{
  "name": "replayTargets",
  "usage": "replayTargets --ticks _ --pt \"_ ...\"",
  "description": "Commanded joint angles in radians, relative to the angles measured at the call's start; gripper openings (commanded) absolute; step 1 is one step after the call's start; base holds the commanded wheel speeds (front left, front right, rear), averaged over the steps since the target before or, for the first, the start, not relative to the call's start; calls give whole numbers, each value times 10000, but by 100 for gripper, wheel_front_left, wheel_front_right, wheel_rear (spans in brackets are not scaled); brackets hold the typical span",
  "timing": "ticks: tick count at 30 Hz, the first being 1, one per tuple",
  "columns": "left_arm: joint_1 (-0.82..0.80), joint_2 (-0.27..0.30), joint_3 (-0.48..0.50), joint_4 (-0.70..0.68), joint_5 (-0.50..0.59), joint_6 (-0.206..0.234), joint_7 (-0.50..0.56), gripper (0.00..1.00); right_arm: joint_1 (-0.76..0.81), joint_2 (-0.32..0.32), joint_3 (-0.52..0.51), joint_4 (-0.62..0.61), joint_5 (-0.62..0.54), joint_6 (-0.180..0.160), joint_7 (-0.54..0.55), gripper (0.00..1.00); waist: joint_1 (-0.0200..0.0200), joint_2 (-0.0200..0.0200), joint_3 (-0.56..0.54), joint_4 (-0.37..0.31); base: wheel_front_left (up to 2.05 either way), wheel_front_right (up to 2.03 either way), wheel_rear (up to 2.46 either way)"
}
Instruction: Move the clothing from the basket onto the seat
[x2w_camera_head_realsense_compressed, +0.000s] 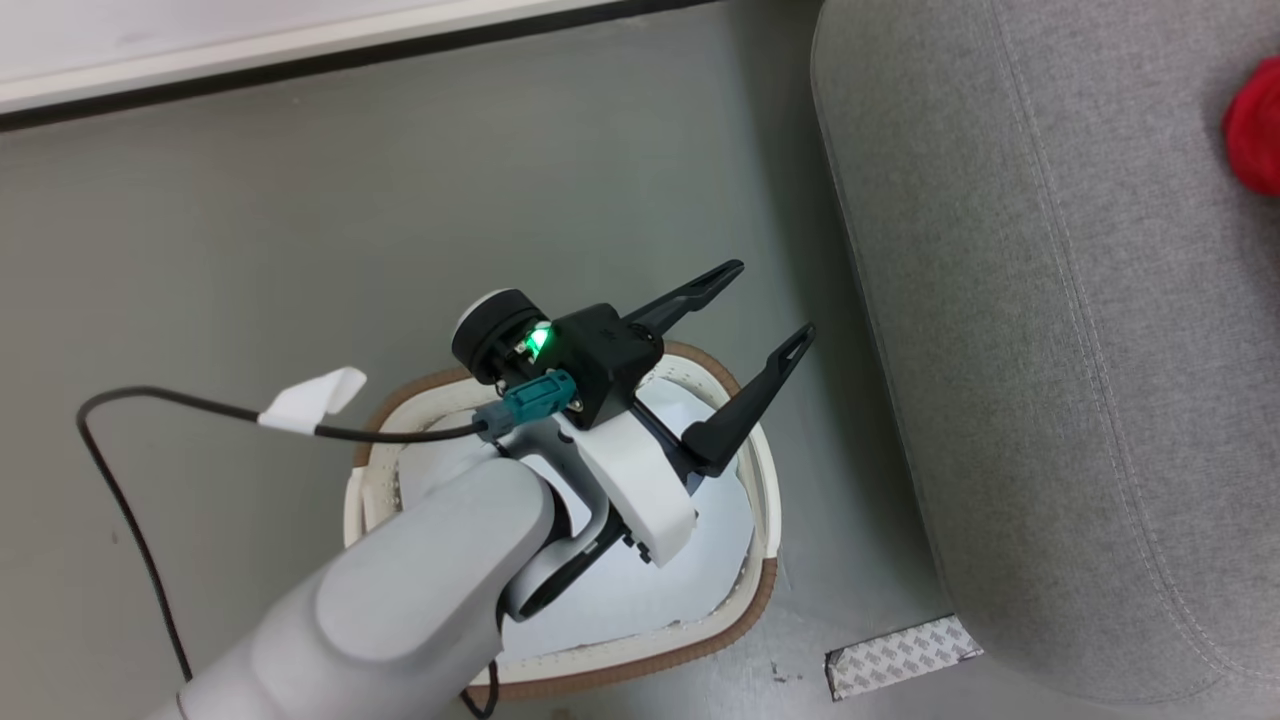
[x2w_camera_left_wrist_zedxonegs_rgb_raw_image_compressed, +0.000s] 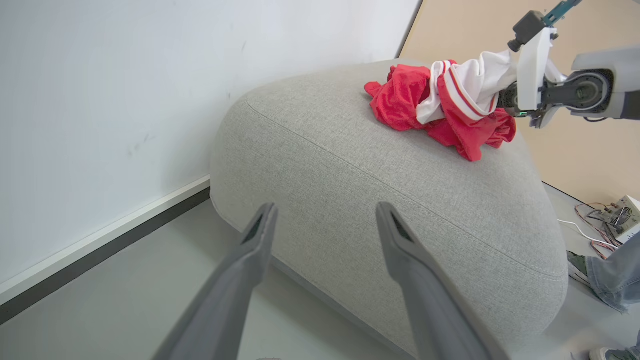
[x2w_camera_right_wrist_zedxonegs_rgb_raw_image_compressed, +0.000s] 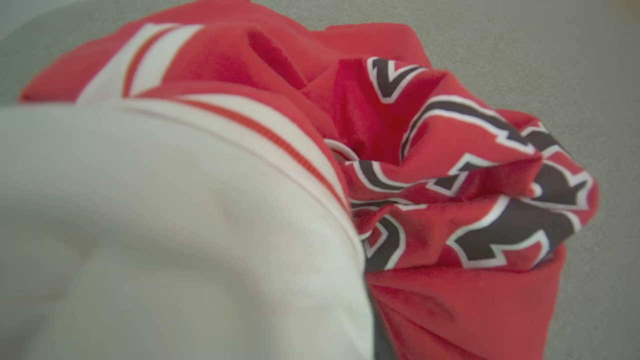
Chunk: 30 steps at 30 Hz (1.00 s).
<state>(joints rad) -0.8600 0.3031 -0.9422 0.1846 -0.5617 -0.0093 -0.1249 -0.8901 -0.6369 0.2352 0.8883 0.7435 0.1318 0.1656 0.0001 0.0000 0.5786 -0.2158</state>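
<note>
My left gripper (x2w_camera_head_realsense_compressed: 770, 300) hangs open and empty above the basket (x2w_camera_head_realsense_compressed: 762, 590), whose white inside shows no garments around the arm. In the left wrist view its fingers (x2w_camera_left_wrist_zedxonegs_rgb_raw_image_compressed: 260, 240) point at the grey seat (x2w_camera_left_wrist_zedxonegs_rgb_raw_image_compressed: 375, 200). The clothing (x2w_camera_left_wrist_zedxonegs_rgb_raw_image_compressed: 440, 110) lies bunched on top of the seat, red with a white striped panel. That panel rises to my right gripper (x2w_camera_left_wrist_zedxonegs_rgb_raw_image_compressed: 505, 97), whose fingers are buried in the fabric. In the right wrist view the clothing (x2w_camera_right_wrist_zedxonegs_rgb_raw_image_compressed: 440, 200) presses against the camera. A red edge of the clothing (x2w_camera_head_realsense_compressed: 1255, 125) shows on the seat (x2w_camera_head_realsense_compressed: 1050, 350) in the head view.
A black cable with a white tag (x2w_camera_head_realsense_compressed: 310, 400) trails over the grey floor left of the basket. A taped patch (x2w_camera_head_realsense_compressed: 900, 655) lies beside the seat's corner. A wall and baseboard (x2w_camera_head_realsense_compressed: 300, 50) run behind. A person's leg (x2w_camera_left_wrist_zedxonegs_rgb_raw_image_compressed: 612, 272) and a wired box (x2w_camera_left_wrist_zedxonegs_rgb_raw_image_compressed: 620, 215) stand beyond the seat.
</note>
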Motion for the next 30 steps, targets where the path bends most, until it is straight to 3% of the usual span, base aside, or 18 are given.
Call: replayTargets --ticks 1,2,3,18,23,30 --pt "91 -13 41 95 -60 -15 -93 100 -123 -133 192 58 154 -23 97 45 -1 0 -137 44 0 0 0" --pt "112 -46 37 148 -83 -22 -132 100 -134 -174 298 61 224 -23 108 98 -1 0 -223 52 0 0 0" --pt "142 -75 34 193 -122 -28 -195 100 -131 -224 408 68 279 -23 120 100 -1 0 -319 59 0 0 0" --pt "1628 -157 597 1097 -1170 216 -1112 100 832 -1416 2325 -930 756 -23 938 100 -1 0 -3181 -156 0 0 0" --pt "2242 -56 890 1110 -1497 212 -1245 100 1256 -1910 2452 -2032 1126 -23 1549 100 -1 0 -4036 -48 0 0 0" --pt "3111 258 1756 792 -2001 511 -1374 100 1888 -2002 1729 -3799 857 -23 516 100 -1 0 -4933 363 0 0 0"
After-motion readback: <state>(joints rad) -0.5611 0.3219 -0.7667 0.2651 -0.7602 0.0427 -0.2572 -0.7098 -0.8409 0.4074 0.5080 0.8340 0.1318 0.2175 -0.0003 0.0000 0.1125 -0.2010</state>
